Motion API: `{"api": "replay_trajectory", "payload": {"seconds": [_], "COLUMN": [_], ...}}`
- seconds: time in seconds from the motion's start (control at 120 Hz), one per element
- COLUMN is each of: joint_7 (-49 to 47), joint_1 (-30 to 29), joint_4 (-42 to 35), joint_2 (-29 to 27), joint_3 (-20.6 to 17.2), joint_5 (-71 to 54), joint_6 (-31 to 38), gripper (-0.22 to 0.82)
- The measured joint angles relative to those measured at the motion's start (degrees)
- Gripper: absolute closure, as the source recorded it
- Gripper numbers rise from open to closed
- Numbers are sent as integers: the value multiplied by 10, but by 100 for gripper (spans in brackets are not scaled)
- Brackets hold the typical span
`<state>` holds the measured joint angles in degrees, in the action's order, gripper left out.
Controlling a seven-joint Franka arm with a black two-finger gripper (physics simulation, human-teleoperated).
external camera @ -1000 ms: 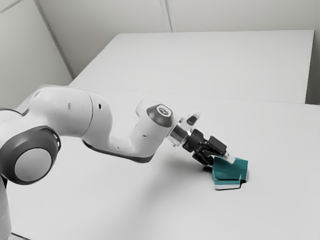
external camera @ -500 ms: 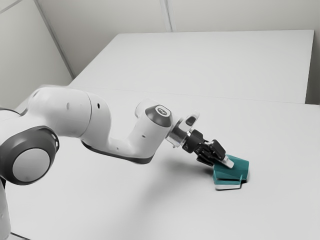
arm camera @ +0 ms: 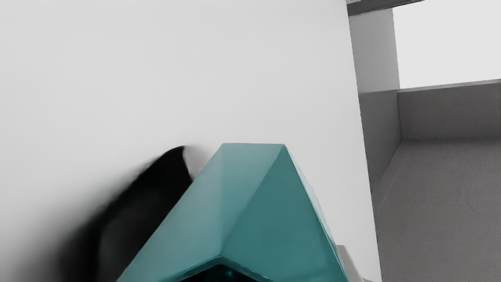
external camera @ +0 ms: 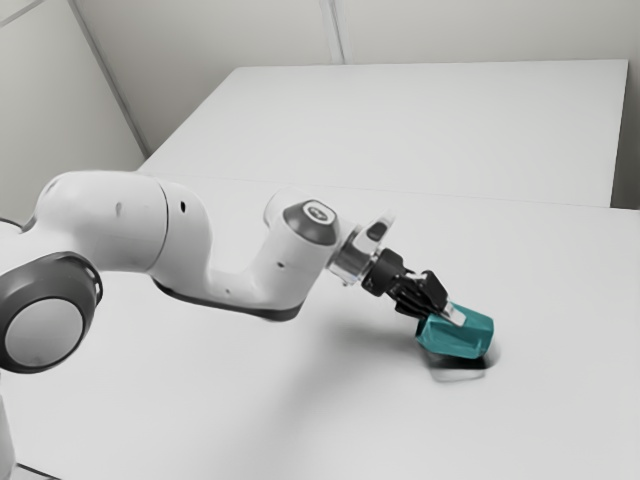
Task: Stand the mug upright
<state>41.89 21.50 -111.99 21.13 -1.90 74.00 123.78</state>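
Note:
In the exterior view my gripper point(external camera: 440, 314) angles down toward the exterior view's right, shut on the rim end of the teal mug point(external camera: 458, 334). A pale finger lies along the mug's upper side; the opposite finger is hidden. The mug is tilted on its side, held off the table with a dark shadow beneath it. From the wrist view, the faceted mug point(arm camera: 250, 203) stretches away from my hand, its dark opening facing me. One grey fingertip point(arm camera: 346, 260) shows against its outer side. The handle cannot be made out.
The white table point(external camera: 250, 400) spreads around the mug, and a second white surface point(external camera: 430, 120) adjoins it behind. Pale walls point(external camera: 200, 40) stand beyond. In the wrist view the table's edge runs past the mug, with a grey floor point(arm camera: 442, 211) outside it.
The fingers have closed in on the mug. Arm and hand have drawn back toward the exterior view's left, and the mug has risen and shifted with them, off its former resting spot.

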Motion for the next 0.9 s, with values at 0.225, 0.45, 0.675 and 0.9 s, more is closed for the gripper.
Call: {"api": "replay_trajectory", "payload": {"seconds": [0.225,0.45,0.675,0.9], "joint_7": [0,-32,-102,-175], "joint_1": [-8,-31,-63,-74], "joint_4": [-54,-101,-122,-119], "joint_2": [-98,-203,-258,-276], "joint_3": [1,1,4,7], "joint_5": [-23,-195,-431,-604], "joint_6": [11,36,32,1], "gripper": [77,78,79,79]}}
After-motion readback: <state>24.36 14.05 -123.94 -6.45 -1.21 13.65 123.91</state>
